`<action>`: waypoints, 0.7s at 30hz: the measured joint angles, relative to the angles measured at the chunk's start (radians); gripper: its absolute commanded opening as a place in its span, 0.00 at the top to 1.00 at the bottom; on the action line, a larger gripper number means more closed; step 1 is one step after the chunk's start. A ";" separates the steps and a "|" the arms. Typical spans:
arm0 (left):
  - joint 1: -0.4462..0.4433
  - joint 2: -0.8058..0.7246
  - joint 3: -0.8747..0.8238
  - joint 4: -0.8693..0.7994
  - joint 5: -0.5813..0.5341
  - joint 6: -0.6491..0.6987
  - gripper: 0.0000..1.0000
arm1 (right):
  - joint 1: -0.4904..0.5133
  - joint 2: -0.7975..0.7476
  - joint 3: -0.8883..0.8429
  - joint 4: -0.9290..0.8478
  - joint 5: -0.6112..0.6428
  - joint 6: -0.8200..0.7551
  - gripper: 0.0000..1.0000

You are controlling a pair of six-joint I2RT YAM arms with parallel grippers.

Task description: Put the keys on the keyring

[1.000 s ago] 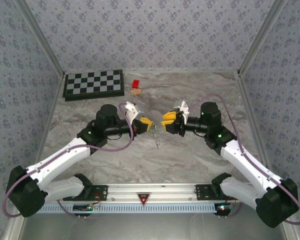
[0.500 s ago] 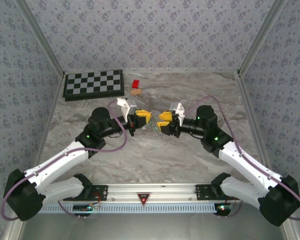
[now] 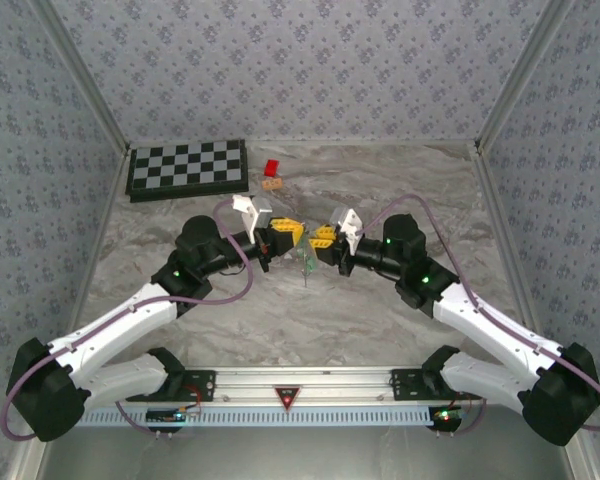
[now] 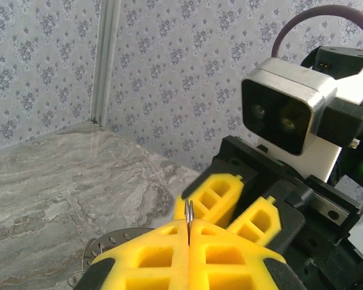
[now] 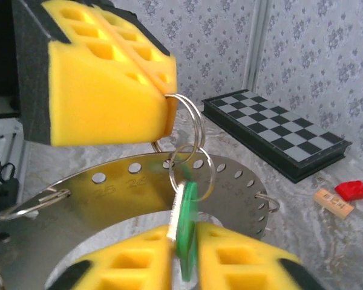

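My left gripper (image 3: 288, 236) is shut on a small silver split ring (image 5: 190, 118), seen edge-on between its yellow pads (image 4: 163, 254). A second small ring (image 5: 193, 172) hangs linked from it and carries a key (image 5: 187, 208) with a green head. My right gripper (image 5: 184, 232) faces the left one tip to tip and is closing on that green head. The key (image 3: 306, 262) dangles between both grippers above the table. The keyring (image 5: 103, 199), a wide grey metal ring with numbered holes, lies just beneath; a piece of it (image 4: 109, 251) shows under the left pads.
A folded chessboard (image 3: 188, 168) lies at the back left, with a small red block (image 3: 271, 167) and a tan piece (image 3: 272, 184) beside it. Further small wire rings (image 5: 24, 208) hang in the keyring's holes. Patterned walls enclose the marble table (image 3: 400, 190).
The right gripper has moved left toward the left gripper and is closing its pads on the green key head. The left gripper rose slightly, then held still, staying shut.
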 measured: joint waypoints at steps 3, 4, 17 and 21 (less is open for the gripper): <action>0.000 0.000 -0.002 0.010 -0.003 -0.009 1.00 | 0.005 0.000 0.000 0.002 0.002 -0.005 1.00; 0.000 0.000 -0.004 0.016 -0.003 -0.012 1.00 | 0.005 0.000 0.000 0.003 0.002 -0.010 1.00; -0.002 0.002 -0.013 0.040 -0.002 -0.033 1.00 | 0.046 0.031 0.011 -0.015 0.012 -0.049 1.00; -0.002 0.001 -0.015 0.036 -0.004 -0.024 1.00 | 0.035 0.025 0.011 -0.021 0.016 -0.047 1.00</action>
